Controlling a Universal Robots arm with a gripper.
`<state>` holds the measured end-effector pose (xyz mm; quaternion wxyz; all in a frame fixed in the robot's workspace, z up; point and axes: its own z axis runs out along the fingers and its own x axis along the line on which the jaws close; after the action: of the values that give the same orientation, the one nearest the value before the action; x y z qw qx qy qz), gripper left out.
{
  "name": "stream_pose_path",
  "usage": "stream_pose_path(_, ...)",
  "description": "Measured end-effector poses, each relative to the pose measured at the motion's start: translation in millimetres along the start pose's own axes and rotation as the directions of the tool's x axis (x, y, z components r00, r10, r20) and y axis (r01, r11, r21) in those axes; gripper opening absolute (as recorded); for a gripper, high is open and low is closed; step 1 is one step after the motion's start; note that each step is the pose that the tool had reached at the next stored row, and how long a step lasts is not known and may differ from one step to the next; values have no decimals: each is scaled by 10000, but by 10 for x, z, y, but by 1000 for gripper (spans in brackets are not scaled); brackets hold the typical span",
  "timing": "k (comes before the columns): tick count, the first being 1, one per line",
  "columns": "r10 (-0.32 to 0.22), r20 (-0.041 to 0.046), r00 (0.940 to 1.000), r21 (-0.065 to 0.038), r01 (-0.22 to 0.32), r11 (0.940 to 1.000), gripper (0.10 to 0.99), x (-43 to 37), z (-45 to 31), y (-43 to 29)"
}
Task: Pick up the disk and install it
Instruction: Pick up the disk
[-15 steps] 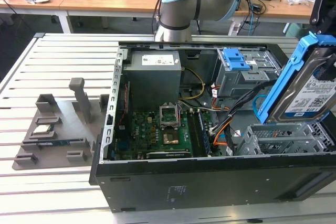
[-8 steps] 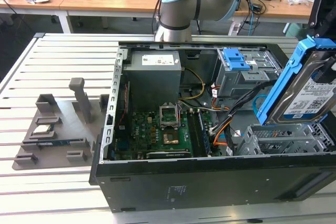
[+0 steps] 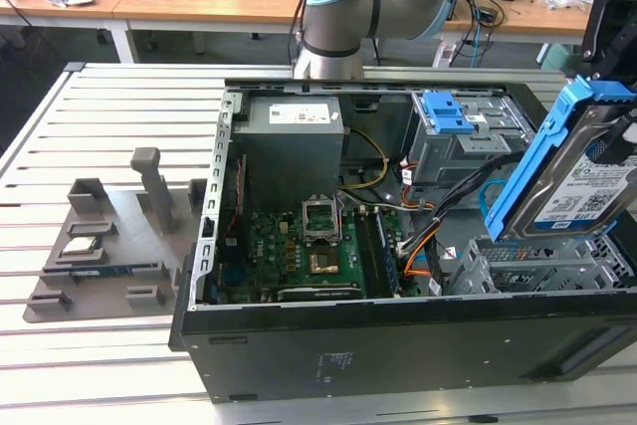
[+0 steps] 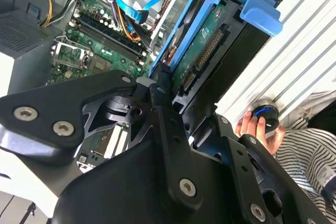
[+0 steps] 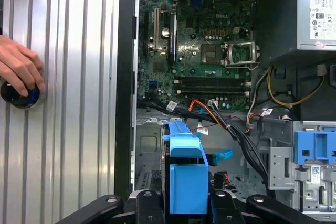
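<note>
Exterior view: claw [image 3: 609,65] pinches the tilted disk [image 3: 575,181] above the open case [image 3: 328,350] edge.

Blue plastic, bare metal and matt black

The disk [image 3: 580,141] has a smooth silver-grey metal body with a paper-like white-and-blue label [image 3: 599,196], clipped in a glossy bright blue plastic frame [image 5: 186,182]. In the second wrist view its underside is a green circuit board. The fingers [image 4: 167,124] are matt black, studded with shiny metal screws [image 4: 187,186]. The counter [image 3: 109,106] is ribbed, matt silver metal. The computer case [image 3: 328,355] is matt black sheet metal outside and bare grey metal within, around a green, faintly glossy motherboard [image 3: 289,246]. The holders [image 3: 149,186] look like matt grey plastic. The sleeve [image 4: 310,161] is striped cloth.
</note>
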<state>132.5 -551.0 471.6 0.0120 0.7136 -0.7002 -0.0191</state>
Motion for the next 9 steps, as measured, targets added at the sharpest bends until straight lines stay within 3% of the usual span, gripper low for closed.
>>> stream_pose_path(9, -2, -2, 10000, 0, 2, 10000, 365, 1, 91, -13)
